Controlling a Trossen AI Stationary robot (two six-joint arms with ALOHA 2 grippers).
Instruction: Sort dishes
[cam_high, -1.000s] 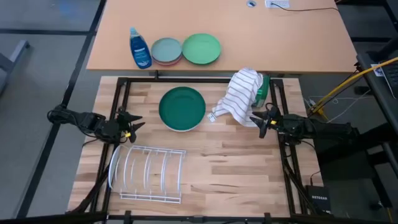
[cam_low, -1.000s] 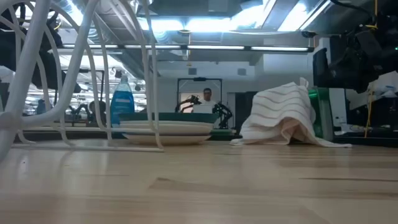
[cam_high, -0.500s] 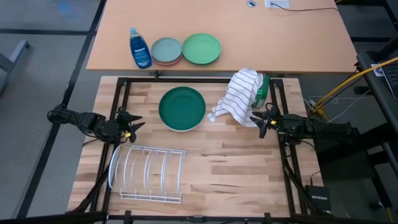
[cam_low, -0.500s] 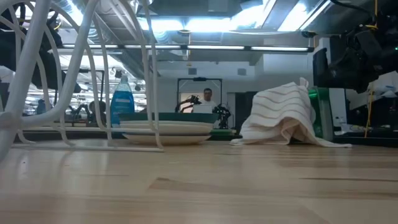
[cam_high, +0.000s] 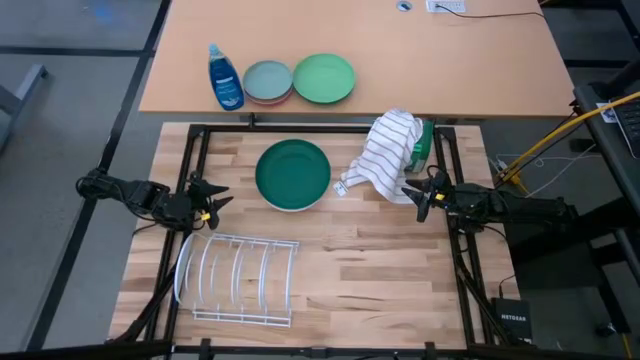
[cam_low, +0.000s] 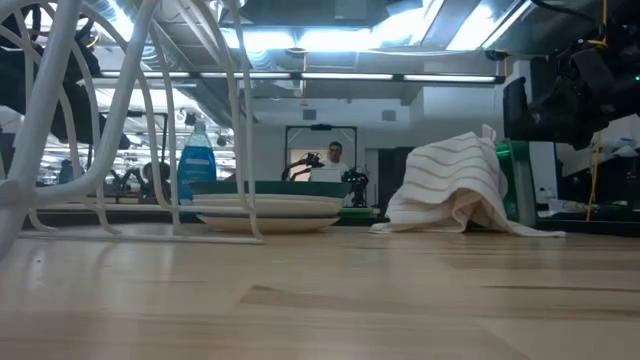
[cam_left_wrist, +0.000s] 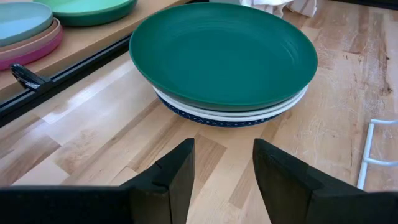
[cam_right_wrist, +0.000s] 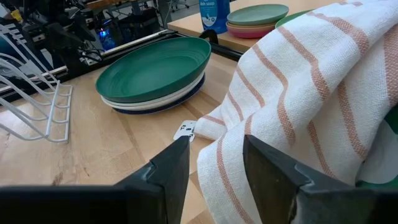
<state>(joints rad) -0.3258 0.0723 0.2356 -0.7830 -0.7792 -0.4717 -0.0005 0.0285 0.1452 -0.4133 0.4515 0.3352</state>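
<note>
1. The high view looks straight down on the whole desk (cam_high: 380, 260), with both arms at its side edges.
2. The low view sits at desk-top height, just beside the wire dish rack (cam_low: 120, 120), facing level across to the room behind.
3. The left wrist view looks forward past its own fingers (cam_left_wrist: 171, 177), close on the stack of plates (cam_left_wrist: 224, 59).
4. The right wrist view faces that stack from the opposite side, close to the striped towel (cam_right_wrist: 311, 112); all four views share the stack.

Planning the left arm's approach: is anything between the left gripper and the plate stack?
No. In the left wrist view only bare wooden table lies between the open left gripper and the plate stack. The high view agrees.
</note>
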